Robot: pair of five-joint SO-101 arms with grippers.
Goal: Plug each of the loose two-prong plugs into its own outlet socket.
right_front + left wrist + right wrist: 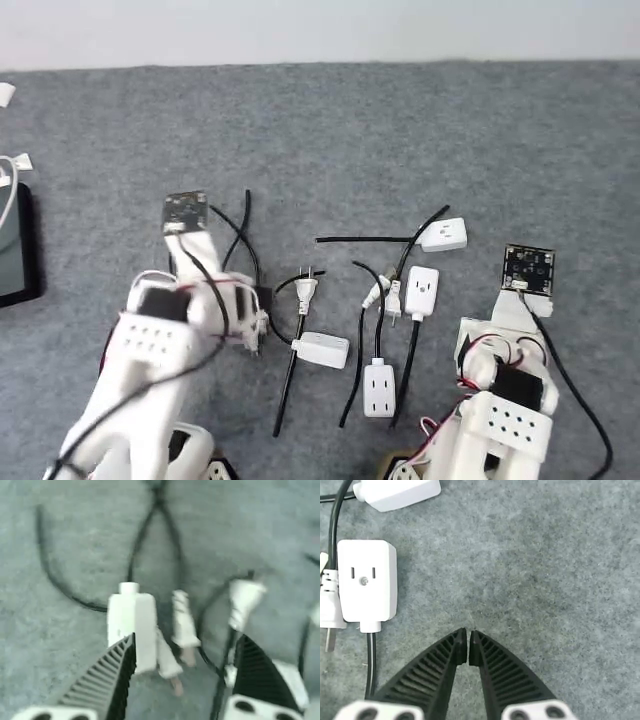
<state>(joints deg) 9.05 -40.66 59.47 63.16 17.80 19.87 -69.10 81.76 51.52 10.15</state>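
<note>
Nearest, at the lower right of the high view: right arm, with the right pincer [468,632] closed tip to tip. Grips nothing; hangs over bare grey table [400,130]. At the lower left: left arm, with the left pincer [187,640] spread wide and holding nothing, just left of the cluster of cords.

Bottom centre of the high view: low socket [379,388], white, face up, with a black cord leading up the frame. Up and left of it: tilted socket [320,350]. Lies at a slant beside a long black cord [288,385] headed for the bottom edge. Just above: single plug [305,290], white, prongs pointing up the frame, in no socket.

Right of centre: two loose plugs side by side, slanted plug [375,294] and straight plug [393,298], neither in a socket. Right against the straight plug, on its right: middle socket [422,290], slots empty in the right wrist view, cord trailing down the frame.

Farthest, just above that: far socket [443,235]. Lies sideways, cord stretching left across the frame.
</note>
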